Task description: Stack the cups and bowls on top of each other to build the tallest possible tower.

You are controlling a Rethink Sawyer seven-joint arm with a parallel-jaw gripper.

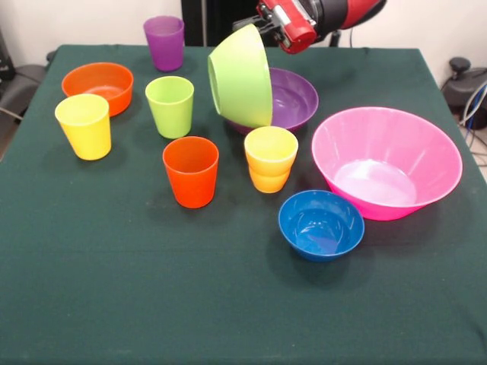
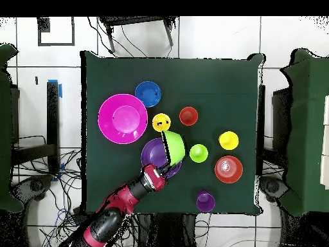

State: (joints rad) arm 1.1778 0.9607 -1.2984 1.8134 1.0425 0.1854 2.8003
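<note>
Front camera facing robot across green table (image 1: 91, 304), overhead straight down, both sharing tabletop

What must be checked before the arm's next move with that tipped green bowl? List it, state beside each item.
1. Gripper at the lime green bowl, by its upper rim: ok. Whether it is clamped on the rim: ok, it is.
2. Green bowl level: not ok. It stands on edge, opening facing sideways, lower rim in the purple bowl.
3. Purple bowl upright as a base: ok.
4. Neighbours clear of a swing: not ok. The yellow-orange cups and the lime green cup stand close by.
5. Pink bowl, the widest base, free: ok; nothing is in it.
6. Tower begun: not ok. Only the yellow-orange cups look nested.
</note>
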